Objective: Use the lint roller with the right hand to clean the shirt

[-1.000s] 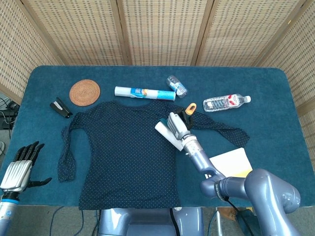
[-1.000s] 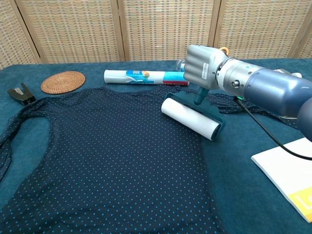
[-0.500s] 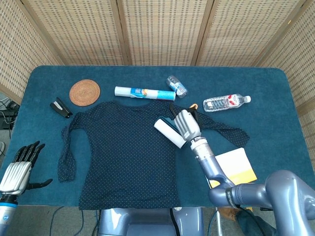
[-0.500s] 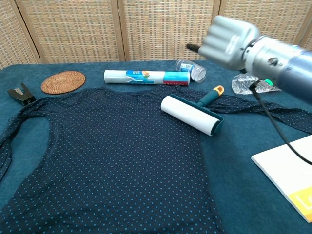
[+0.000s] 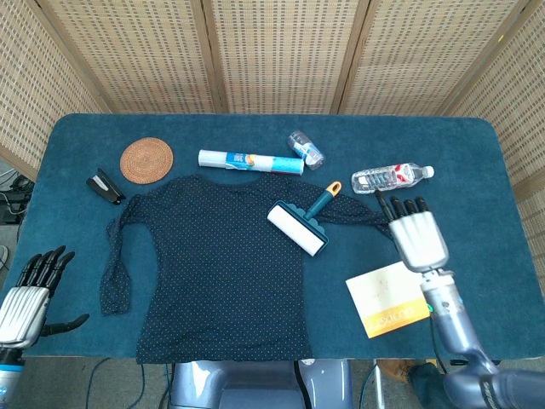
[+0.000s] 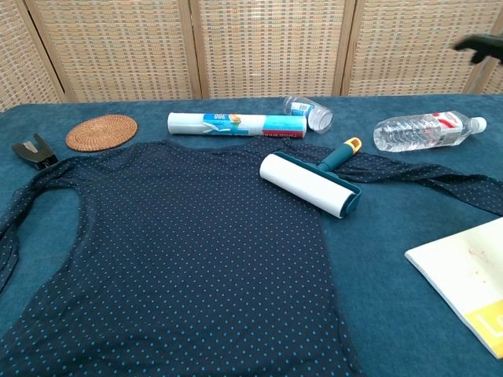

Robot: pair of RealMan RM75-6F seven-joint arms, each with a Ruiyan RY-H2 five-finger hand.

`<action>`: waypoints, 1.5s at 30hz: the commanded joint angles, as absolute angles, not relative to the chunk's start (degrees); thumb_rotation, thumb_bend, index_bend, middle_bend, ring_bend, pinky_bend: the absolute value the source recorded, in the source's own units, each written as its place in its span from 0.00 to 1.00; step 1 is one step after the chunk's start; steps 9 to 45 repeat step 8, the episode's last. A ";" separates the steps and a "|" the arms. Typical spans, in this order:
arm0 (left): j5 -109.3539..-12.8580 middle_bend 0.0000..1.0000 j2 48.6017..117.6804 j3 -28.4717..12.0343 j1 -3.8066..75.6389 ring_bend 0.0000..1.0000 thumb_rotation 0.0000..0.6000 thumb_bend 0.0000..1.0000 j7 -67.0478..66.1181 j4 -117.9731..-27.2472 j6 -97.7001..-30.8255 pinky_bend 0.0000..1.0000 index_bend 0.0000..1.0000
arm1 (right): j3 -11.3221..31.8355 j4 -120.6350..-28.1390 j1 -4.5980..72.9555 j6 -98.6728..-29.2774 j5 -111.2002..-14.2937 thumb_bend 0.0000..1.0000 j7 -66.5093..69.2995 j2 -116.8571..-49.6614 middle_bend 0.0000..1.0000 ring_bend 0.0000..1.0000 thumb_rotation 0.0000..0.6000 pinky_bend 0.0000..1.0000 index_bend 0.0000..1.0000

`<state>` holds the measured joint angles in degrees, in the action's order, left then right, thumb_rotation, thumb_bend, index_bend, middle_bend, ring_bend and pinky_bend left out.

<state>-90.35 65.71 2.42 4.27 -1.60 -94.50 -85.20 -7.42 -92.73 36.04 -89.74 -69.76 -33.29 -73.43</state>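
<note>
A dark blue dotted shirt (image 5: 217,260) (image 6: 173,259) lies spread flat on the blue table. The lint roller (image 5: 300,225) (image 6: 311,184), white drum with teal frame and orange-tipped handle, rests on the shirt's right shoulder area with nothing holding it. My right hand (image 5: 417,239) hovers to the right of the roller, apart from it, fingers straight and empty; only its dark fingertips (image 6: 481,47) show at the top right of the chest view. My left hand (image 5: 30,294) hangs off the table's front left corner, fingers apart, holding nothing.
Behind the shirt lie a rolled white tube (image 5: 250,161) (image 6: 236,123), a small clear jar (image 5: 306,149) (image 6: 308,112), a water bottle (image 5: 392,177) (image 6: 428,130), a woven coaster (image 5: 146,159) (image 6: 101,131) and a black stapler (image 5: 105,186) (image 6: 31,149). A white and yellow booklet (image 5: 392,298) (image 6: 464,275) lies front right.
My right hand let go of the lint roller, lifted and drew back to the right. The roller now lies on the shirt. The left hand rose slightly.
</note>
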 commanded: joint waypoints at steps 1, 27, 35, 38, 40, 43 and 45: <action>-92.23 0.00 67.12 2.36 3.23 0.00 1.00 0.00 -1.65 -92.93 -87.97 0.00 0.00 | -10.41 -93.97 27.92 -93.63 -74.89 0.00 -25.35 -71.05 0.00 0.00 1.00 0.00 0.00; -93.39 0.00 67.21 2.67 2.33 0.00 1.00 0.00 -1.59 -92.78 -89.66 0.00 0.00 | -9.20 -89.34 23.04 -94.22 -76.84 0.00 -21.02 -73.16 0.00 0.00 1.00 0.00 0.00; -93.39 0.00 67.21 2.67 2.33 0.00 1.00 0.00 -1.59 -92.78 -89.66 0.00 0.00 | -9.20 -89.34 23.04 -94.22 -76.84 0.00 -21.02 -73.16 0.00 0.00 1.00 0.00 0.00; -93.39 0.00 67.21 2.67 2.33 0.00 1.00 0.00 -1.59 -92.78 -89.66 0.00 0.00 | -9.20 -89.34 23.04 -94.22 -76.84 0.00 -21.02 -73.16 0.00 0.00 1.00 0.00 0.00; -93.39 0.00 67.21 2.67 2.33 0.00 1.00 0.00 -1.59 -92.78 -89.66 0.00 0.00 | -9.20 -89.34 23.04 -94.22 -76.84 0.00 -21.02 -73.16 0.00 0.00 1.00 0.00 0.00; -93.39 0.00 67.21 2.67 2.33 0.00 1.00 0.00 -1.59 -92.78 -89.66 0.00 0.00 | -9.20 -89.34 23.04 -94.22 -76.84 0.00 -21.02 -73.16 0.00 0.00 1.00 0.00 0.00; -93.39 0.00 67.21 2.67 2.33 0.00 1.00 0.00 -1.59 -92.78 -89.66 0.00 0.00 | -9.20 -89.34 23.04 -94.22 -76.84 0.00 -21.02 -73.16 0.00 0.00 1.00 0.00 0.00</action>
